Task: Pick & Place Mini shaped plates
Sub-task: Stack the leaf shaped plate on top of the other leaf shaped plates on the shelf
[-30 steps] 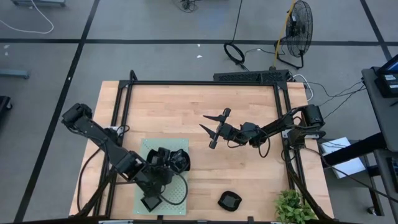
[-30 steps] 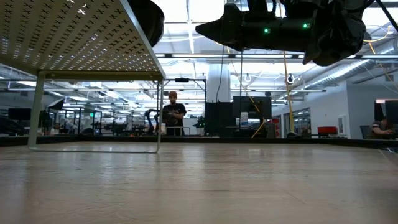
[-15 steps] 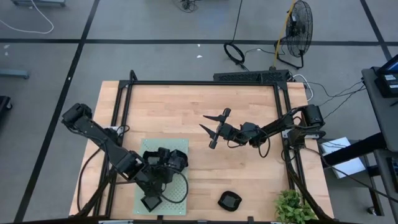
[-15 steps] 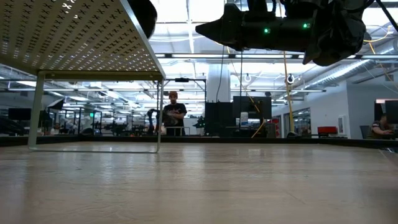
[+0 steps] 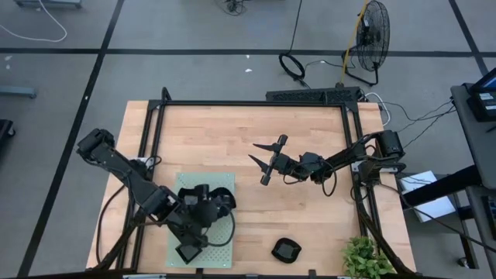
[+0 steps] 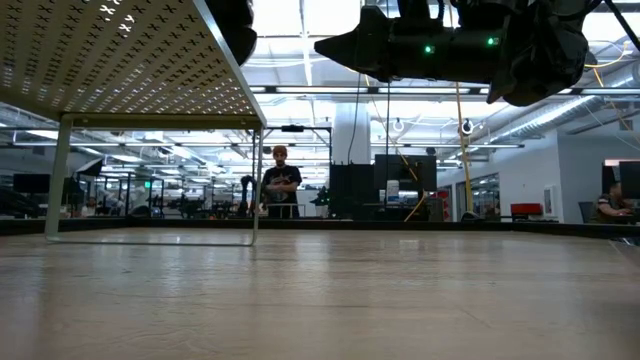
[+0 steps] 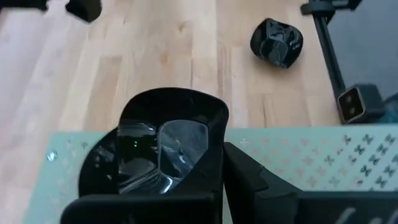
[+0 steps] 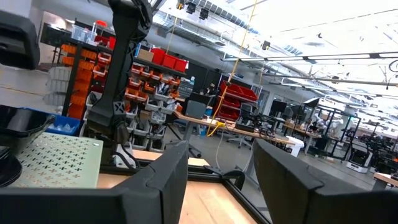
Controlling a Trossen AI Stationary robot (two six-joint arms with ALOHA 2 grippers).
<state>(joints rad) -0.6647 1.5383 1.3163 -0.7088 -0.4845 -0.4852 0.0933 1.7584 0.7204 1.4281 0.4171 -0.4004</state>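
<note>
My left gripper (image 5: 211,203) is over the pale green perforated mat (image 5: 225,236) at the near left, shut on a glossy black mini plate (image 7: 171,140) with a squarish outline. A second black plate (image 7: 96,171) lies on the mat beneath it. Another mini plate (image 5: 285,249) rests on the bare wood near the front edge and also shows in the left wrist view (image 7: 277,42). My right gripper (image 5: 260,161) hangs open above the table's middle, with nothing between its fingers (image 8: 161,180). My left gripper pinches the squarish plate by its rim (image 7: 214,158) on the side nearest the wrist. The fingers (image 7: 249,180) come slanting down from the table's left. The plate is tilted and raised off the plate under it. The gripper body hides the exact contact spot.
The mat is a raised shelf on thin legs (image 6: 58,180), seen from below in the low view. A potted plant (image 5: 364,260) stands at the near right corner. A black frame (image 5: 256,104) edges the table. A person (image 6: 280,180) stands far behind it. Bare wood (image 5: 232,139) lies at the far side.
My left gripper has rolled at the wrist, shut on the squarish plate and risen slightly. In the low view the dark shape at the shelf's edge has drawn back a little. The right arm has kept still.
</note>
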